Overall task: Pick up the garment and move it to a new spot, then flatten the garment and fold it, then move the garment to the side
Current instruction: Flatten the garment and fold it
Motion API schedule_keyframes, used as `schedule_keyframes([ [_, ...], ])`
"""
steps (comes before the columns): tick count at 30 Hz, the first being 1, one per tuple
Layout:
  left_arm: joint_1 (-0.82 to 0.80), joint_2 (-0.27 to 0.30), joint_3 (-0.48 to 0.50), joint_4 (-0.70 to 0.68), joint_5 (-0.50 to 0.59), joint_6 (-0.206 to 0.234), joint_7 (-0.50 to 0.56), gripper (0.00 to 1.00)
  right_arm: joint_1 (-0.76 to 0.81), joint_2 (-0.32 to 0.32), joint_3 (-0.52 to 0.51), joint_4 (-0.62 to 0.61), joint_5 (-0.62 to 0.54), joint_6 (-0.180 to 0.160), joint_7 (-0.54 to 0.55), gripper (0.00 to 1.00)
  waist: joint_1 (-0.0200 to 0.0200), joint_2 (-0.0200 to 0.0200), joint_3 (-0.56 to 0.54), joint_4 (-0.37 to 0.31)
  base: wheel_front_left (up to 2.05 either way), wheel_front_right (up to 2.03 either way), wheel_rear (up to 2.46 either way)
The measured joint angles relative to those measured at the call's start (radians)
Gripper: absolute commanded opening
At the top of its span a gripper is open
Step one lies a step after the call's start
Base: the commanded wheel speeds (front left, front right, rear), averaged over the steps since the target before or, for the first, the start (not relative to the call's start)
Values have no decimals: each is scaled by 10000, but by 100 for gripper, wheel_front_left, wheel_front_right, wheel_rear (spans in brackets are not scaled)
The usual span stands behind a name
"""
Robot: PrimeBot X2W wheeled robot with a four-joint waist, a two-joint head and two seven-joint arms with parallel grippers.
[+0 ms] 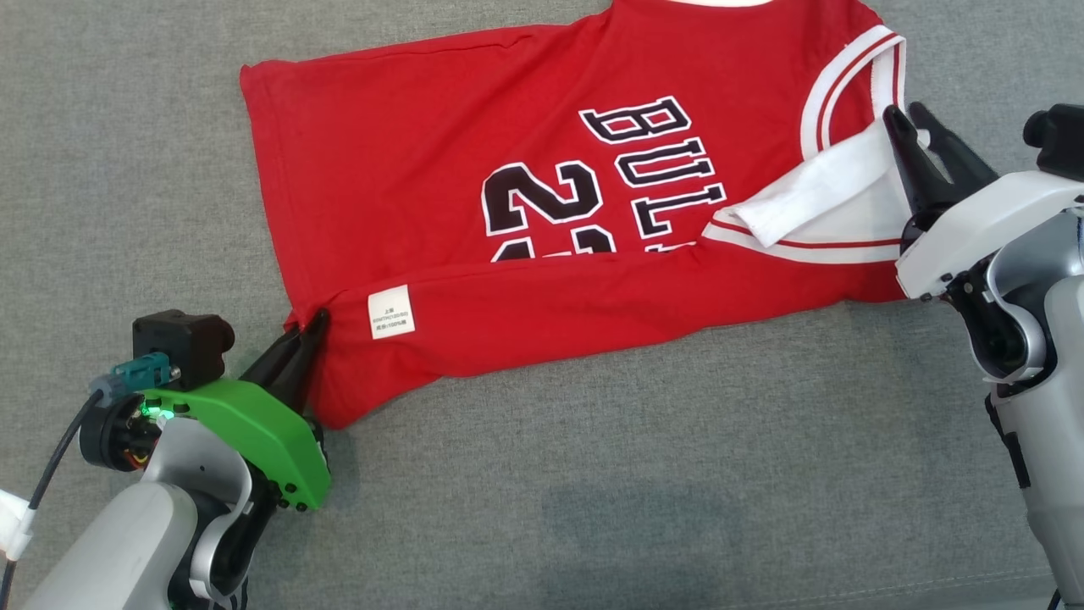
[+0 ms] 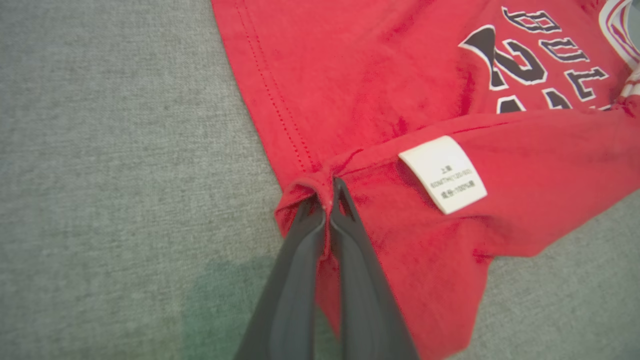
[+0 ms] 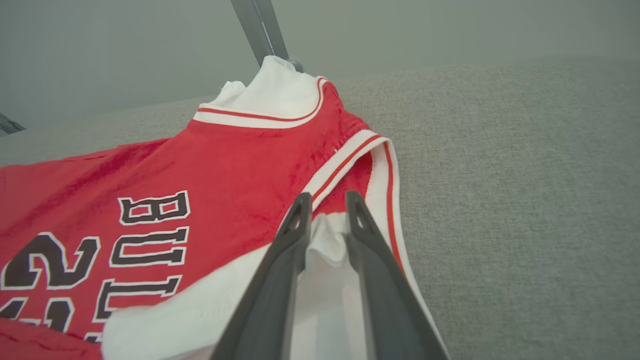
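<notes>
The garment [image 1: 440, 169] is a red sleeveless jersey with white trim and black lettering, lying spread on a grey fabric surface [image 1: 593, 474]. Its near edge is folded up over the front, showing a white care label [image 1: 391, 312]. My left gripper [image 1: 313, 320] is shut on the hem corner at the lower left; the left wrist view shows red cloth [image 2: 400, 100] pinched between the fingertips [image 2: 342, 192]. My right gripper [image 1: 910, 114] is at the armhole on the right. Its fingers stand slightly apart in the right wrist view, with a bump of white lining [image 3: 325, 245] lying between them.
Grey fabric surface extends all round the garment, with wide room in front and to the left. A seam or edge [image 1: 847, 593] runs along the near right. A grey metal bar [image 3: 260, 25] rises behind the jersey's neck.
</notes>
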Motion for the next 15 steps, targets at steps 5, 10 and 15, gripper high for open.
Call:
schedule_keyframes([
  [5, 82, 13, -42, 38, 27, 134, -56, 100, -94, -169, 92, 215, -61, 0, -405, 100, 0, 0, -171, -21, 0, 0, 0],
  [10, 651, -23, 50, -8, 81, 453, -481, 100, 99, -458, 128, 128, -272, 0, -1133, 100, 0, 0, -546, -52, 0, 0, 0],
  [15, 1509, -151, 261, -263, 81, 846, -1179, 100, 1067, -802, 2, -318, -955, 0, -1848, 100, 0, 0, -1112, -84, 0, 0, 0],
])
